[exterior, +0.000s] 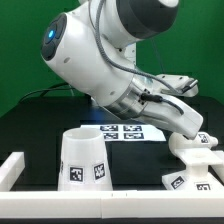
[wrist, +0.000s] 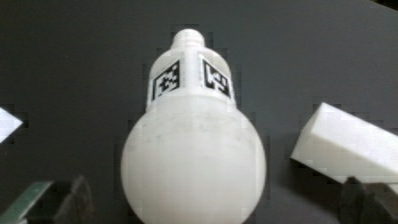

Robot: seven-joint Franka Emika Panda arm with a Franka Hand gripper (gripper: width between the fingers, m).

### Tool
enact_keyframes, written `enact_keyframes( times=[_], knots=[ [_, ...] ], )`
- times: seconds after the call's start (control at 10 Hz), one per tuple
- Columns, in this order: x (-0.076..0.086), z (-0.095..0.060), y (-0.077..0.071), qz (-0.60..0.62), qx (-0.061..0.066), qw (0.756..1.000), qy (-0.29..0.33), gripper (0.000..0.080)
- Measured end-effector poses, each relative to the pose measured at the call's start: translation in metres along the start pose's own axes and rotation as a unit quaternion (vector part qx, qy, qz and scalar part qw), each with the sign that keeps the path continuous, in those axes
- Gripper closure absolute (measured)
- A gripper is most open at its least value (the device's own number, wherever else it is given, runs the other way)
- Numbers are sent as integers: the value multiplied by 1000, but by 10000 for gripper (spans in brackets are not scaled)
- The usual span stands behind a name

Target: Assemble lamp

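Observation:
The white bulb (wrist: 196,150) lies on the black table, its round end toward my gripper (wrist: 210,197) and its tagged cylindrical neck (wrist: 192,75) pointing away. My fingers (wrist: 57,197) stand wide on either side of the round end, with dark gaps between them and the bulb, so the gripper is open. The angular base (wrist: 347,145) lies close beside the bulb. In the exterior view my gripper (exterior: 192,133) is low at the right over the bulb (exterior: 192,150), with the base (exterior: 188,179) in front. The cone shade (exterior: 85,160) stands at the front left.
The marker board (exterior: 125,132) lies flat behind the shade. A white rail (exterior: 15,168) borders the table at the exterior view's left. A white corner (wrist: 7,125) shows at the edge of the wrist view. A green backdrop stands behind.

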State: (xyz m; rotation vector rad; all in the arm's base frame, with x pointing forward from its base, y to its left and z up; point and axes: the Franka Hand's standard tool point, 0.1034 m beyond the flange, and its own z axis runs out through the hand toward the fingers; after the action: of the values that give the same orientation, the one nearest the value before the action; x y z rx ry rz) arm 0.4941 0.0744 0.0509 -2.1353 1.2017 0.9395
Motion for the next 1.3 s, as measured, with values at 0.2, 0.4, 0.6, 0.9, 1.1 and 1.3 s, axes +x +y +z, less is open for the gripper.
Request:
enact_keyframes(
  times=[0.2, 0.4, 0.6, 0.9, 1.1, 1.3],
  knots=[
    [0, 0, 0, 0, 0, 1000, 0, 101],
    [0, 1, 1, 4, 4, 1000, -2, 101],
    [0, 12, 9, 29, 23, 999, -19, 101],
    [8, 12, 16, 40, 38, 998, -31, 101],
    [10, 21, 16, 42, 33, 998, -27, 101],
    [12, 30, 16, 46, 28, 998, -26, 101]
  ],
)
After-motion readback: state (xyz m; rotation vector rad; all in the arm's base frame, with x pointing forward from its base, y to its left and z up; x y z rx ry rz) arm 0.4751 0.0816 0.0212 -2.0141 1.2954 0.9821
